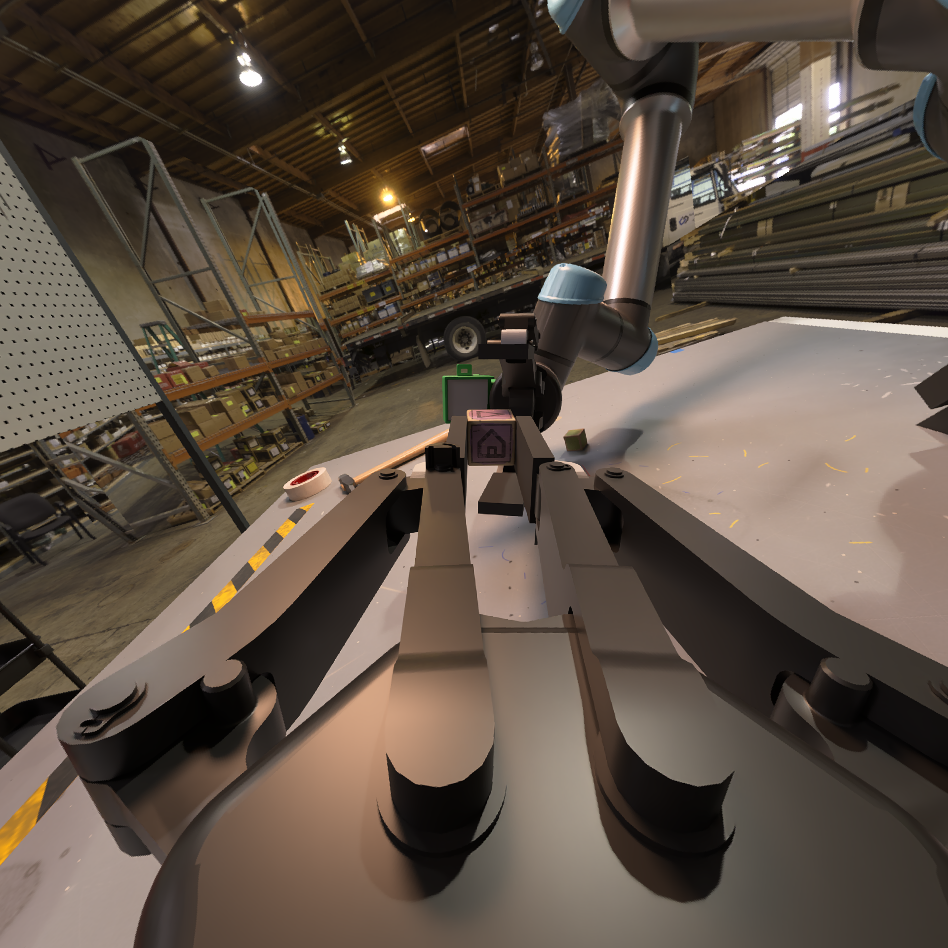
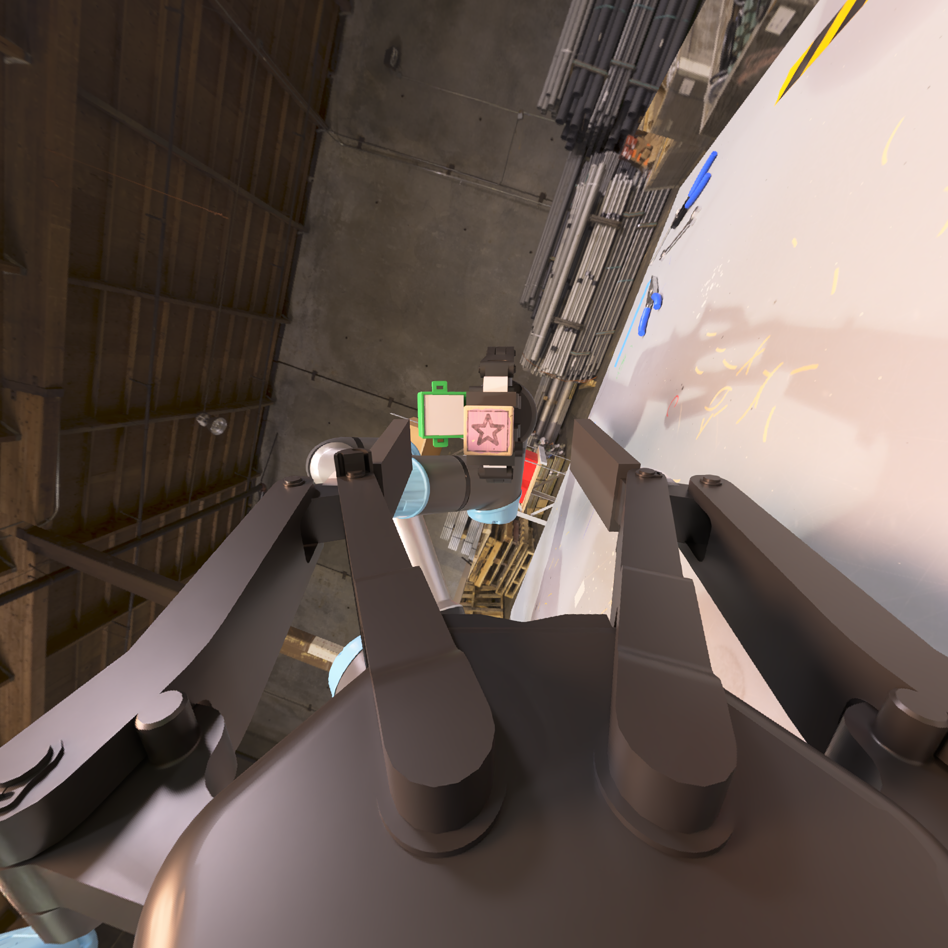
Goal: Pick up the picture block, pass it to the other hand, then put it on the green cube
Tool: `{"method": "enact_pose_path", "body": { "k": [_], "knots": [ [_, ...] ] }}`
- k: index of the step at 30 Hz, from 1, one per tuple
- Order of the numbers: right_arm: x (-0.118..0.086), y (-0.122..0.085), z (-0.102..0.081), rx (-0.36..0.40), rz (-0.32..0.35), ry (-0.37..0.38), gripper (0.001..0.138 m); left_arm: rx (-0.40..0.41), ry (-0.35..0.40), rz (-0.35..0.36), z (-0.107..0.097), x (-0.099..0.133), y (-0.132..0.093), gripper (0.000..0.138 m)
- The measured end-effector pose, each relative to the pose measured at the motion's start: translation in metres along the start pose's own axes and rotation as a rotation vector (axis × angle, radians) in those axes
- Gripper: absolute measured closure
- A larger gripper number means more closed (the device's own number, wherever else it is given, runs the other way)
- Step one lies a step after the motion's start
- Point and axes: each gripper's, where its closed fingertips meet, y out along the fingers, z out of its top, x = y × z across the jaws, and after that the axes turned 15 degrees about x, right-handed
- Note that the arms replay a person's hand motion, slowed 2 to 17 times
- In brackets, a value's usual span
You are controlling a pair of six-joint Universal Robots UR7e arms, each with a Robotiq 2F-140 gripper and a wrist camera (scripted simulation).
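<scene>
Picture block [image 1: 490,437]: small wooden cube, tan edges, pink/purple faces w/ dark line drawings. House outline on the face seen from left wrist cam, star on the face seen from right wrist cam [image 2: 488,430]. It's up off the grey speckled worktop [image 1: 769,487], at frame centre in both views.

Left end effector [image 1: 491,451]: fingers drawn in, clamped on the block's two sides, pads touching left and right faces. Block sits at the fingertips, upright, house face toward cam.

Right end effector [image 2: 492,451]: fingers spread wide, nothing between them, pads well apart. From its cam the block shows in the gap at 12 o'clock, farther off, not touching either finger. From left cam the right end effector [image 1: 518,390] sits just behind the block at 12 o'clock, pointing back at it; can't tell the exact gap.

Small olive-green cube [image 1: 575,439] rests on worktop at 2 o'clock of the block, apart from it.

Other stuff: roll of white tape w/ red core [image 1: 307,482] at 9 o'clock near the worktop edge, wooden-handled hammer [image 1: 390,464] beside it, blue-handled tools [image 2: 649,308] on the worktop in right cam.
</scene>
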Motion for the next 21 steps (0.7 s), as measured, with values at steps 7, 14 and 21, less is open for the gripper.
{"method": "enact_pose_path", "body": {
  "k": [7,14,21],
  "knots": [
    [0.0019,0.0013,-0.0035,-0.021,-0.009,0.008,0.059,-0.019,0.007,-0.021,-0.0056,0.0062,0.0020,0.113],
    [0.0038,0.0028,-0.0060,-0.041,-0.016,0.007,0.064,-0.030,0.026,-0.024,-0.0071,0.0083,0.0018,0.113],
    [0.0060,0.0043,-0.0077,-0.059,-0.021,0.005,0.073,-0.027,0.029,-0.028,-0.0072,0.0101,0.0009,0.113]
  ]
}}
